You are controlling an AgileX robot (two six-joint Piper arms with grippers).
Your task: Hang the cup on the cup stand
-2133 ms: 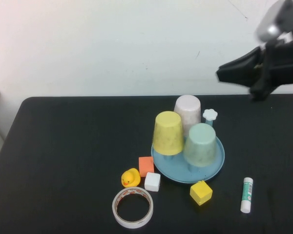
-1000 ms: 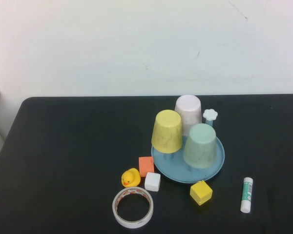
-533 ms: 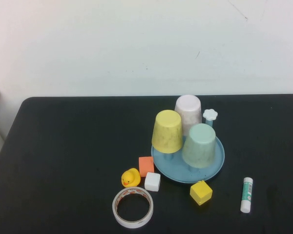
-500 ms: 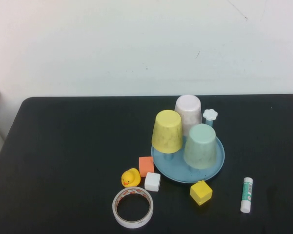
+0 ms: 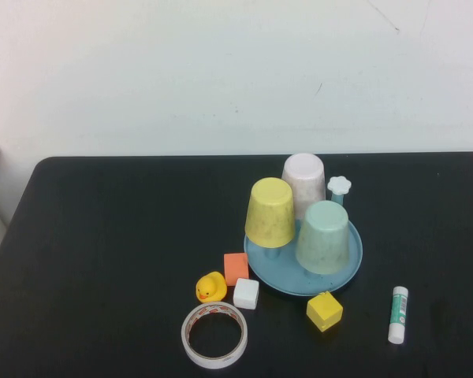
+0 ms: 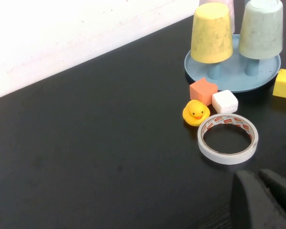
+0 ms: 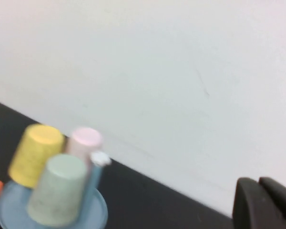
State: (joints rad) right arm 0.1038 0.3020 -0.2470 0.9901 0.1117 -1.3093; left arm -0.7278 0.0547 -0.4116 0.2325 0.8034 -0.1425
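I saw red print on the tape roll [image 5: 214, 335], maybe words, too small to read. The cup [image 5: 323, 236], pale green and speckled, sat upside down on the cup stand [image 5: 347, 272]. The left gripper [image 6: 264, 200] and right gripper [image 7: 262, 202] had clenched jaws, holding nothing, away from the cup.

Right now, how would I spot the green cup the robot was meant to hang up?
Find the round blue cup stand on the black table; three cups sit upside down on its pegs. The cup is the pale mint-green one nearest the yellow block, beside the yellow cup and in front of the pinkish-white cup.
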